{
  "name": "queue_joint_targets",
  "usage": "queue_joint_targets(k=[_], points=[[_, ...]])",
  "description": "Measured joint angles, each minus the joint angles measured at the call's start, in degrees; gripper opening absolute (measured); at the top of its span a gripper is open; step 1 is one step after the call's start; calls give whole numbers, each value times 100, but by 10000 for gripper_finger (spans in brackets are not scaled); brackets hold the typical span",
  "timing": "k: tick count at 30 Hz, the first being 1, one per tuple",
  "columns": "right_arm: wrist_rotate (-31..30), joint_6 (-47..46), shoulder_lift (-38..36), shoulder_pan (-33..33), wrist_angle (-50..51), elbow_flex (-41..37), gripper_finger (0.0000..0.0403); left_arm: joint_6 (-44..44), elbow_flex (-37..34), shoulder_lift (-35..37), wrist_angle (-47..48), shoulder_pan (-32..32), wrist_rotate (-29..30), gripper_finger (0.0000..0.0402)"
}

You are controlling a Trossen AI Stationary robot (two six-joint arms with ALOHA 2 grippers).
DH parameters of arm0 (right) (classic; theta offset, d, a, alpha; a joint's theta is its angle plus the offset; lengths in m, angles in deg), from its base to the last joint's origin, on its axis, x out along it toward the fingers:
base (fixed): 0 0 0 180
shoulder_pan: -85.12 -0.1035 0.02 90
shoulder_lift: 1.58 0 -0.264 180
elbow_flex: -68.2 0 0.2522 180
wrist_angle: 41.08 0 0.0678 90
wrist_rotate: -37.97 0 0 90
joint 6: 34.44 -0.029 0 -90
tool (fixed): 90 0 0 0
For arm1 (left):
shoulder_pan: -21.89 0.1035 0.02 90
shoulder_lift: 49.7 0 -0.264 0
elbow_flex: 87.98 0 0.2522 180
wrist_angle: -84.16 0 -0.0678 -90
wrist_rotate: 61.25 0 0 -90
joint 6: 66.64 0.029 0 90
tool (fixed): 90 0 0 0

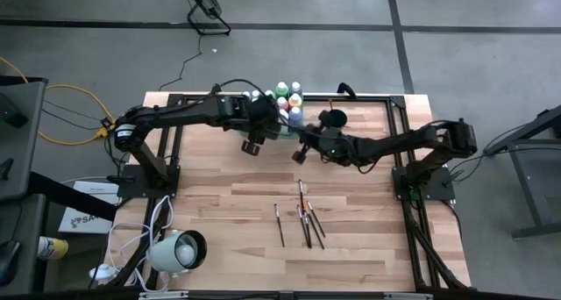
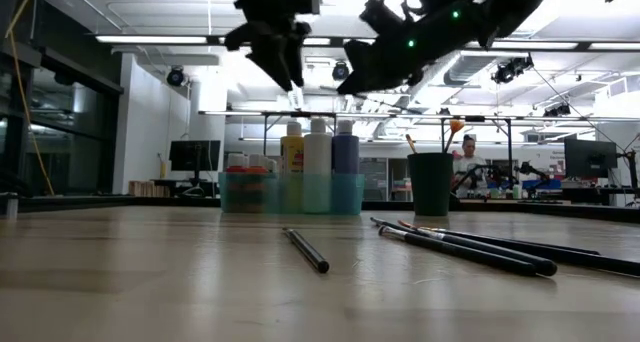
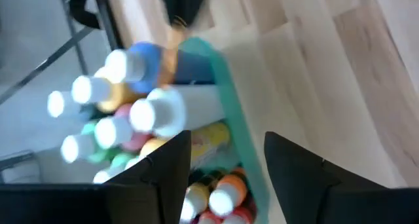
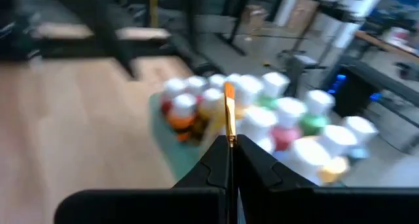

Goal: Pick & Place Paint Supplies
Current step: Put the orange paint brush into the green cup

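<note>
Paint bottles (image 1: 287, 96) stand packed in the green tray (image 2: 292, 193) at the table's far edge. Left gripper (image 3: 226, 175) hangs above them, fingers apart, empty. Right gripper (image 4: 230, 160) is clamped on a paintbrush (image 4: 229, 112) beside the dark cup (image 1: 333, 118).

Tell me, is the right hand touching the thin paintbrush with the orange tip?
Touching. The right wrist view shows the right hand shut on the thin paintbrush, its orange tip rising between the dark fingers.

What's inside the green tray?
The green tray holds many paint bottles standing upright, with white caps and bodies in blue, yellow, orange, green and pink. The tray's floor cannot be seen, because the bottles cover it, and the back rows are partly hidden behind the front ones.
</note>
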Motion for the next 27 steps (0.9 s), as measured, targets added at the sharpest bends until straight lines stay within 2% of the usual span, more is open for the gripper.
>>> queue_joint_targets(k=[8, 11, 15, 23, 27], points=[[-739, -228, -775, 414, 14, -78, 4, -202, 0, 298, -105, 0, 207, 184], [-1022, -653, -1123, 652, 34, -272, 4, -236, 0, 296, -84, 0, 207, 184], [-1063, -1245, -1568, 942, -273, -769, 4, -249, 0, 296, -92, 0, 208, 184], [-959, -1194, -1820, 1124, -2847, -2110, 3, -360, 0, 294, -94, 0, 221, 184], [-847, -1205, -1724, 1359, -3738, -2419, 4, -358, 0, 294, -96, 0, 221, 184]])
